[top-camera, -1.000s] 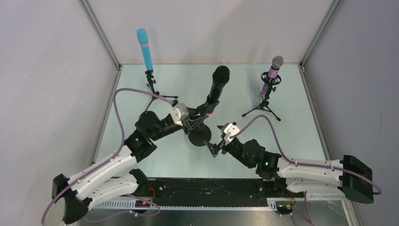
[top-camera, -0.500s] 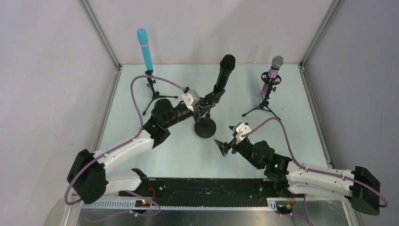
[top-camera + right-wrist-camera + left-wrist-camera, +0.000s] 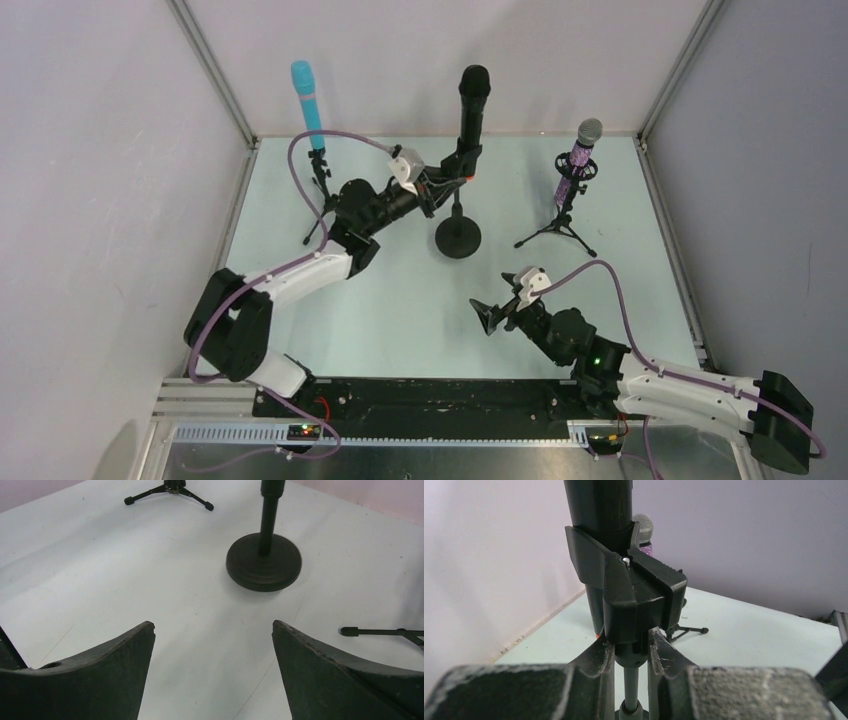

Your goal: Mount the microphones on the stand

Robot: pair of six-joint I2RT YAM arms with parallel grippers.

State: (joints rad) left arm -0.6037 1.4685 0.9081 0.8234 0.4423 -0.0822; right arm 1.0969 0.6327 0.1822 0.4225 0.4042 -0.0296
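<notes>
Status: all three look mounted. The blue mic (image 3: 308, 100) and purple mic (image 3: 578, 165) stand upright, well beyond both jaws. The black mic (image 3: 599, 505) sits in the clip (image 3: 639, 600) just above your left jaws, which clench the stand post (image 3: 630, 685). Your right jaws are released and empty. Only letting go seems left.

Left arm (image 3: 300, 275): reaches far forward from its base, forearm slanting toward the round-base stand (image 3: 458, 240). Left tool (image 3: 447, 187) is pinched narrow on the stand's post (image 3: 630, 682) just under the clip (image 3: 636, 595), fingers (image 3: 599, 667) touching the post on both sides.

Right arm (image 3: 650, 385): low, reaching forward-left. Right tool (image 3: 488, 313) sits on the near side of the stand, apart from it, jaws spread wide, pointing at the stand's base.
</notes>
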